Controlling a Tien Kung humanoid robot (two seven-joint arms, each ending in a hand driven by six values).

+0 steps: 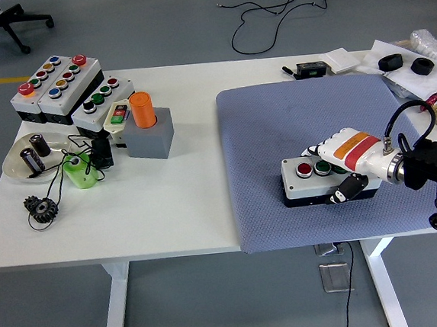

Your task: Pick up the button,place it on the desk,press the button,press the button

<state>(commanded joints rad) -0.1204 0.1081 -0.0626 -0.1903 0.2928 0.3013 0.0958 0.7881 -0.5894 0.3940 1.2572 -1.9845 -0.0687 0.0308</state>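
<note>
A grey button box (306,179) with a red and a green button on top rests on the blue-grey mat (277,128) at the right of the table. My right hand (340,170), white with a red and orange band, comes in from the right and is curled around the box's right end, fingers over its top and thumb on its front side. The hand hides the box's right part. My left arm is out of view.
At the back left stand several button boxes (58,86), a grey block with an orange cylinder (148,124), a dish with small parts (27,159), a green piece (80,172) and a black gear (40,208). Black and white items (393,60) lie at the back right.
</note>
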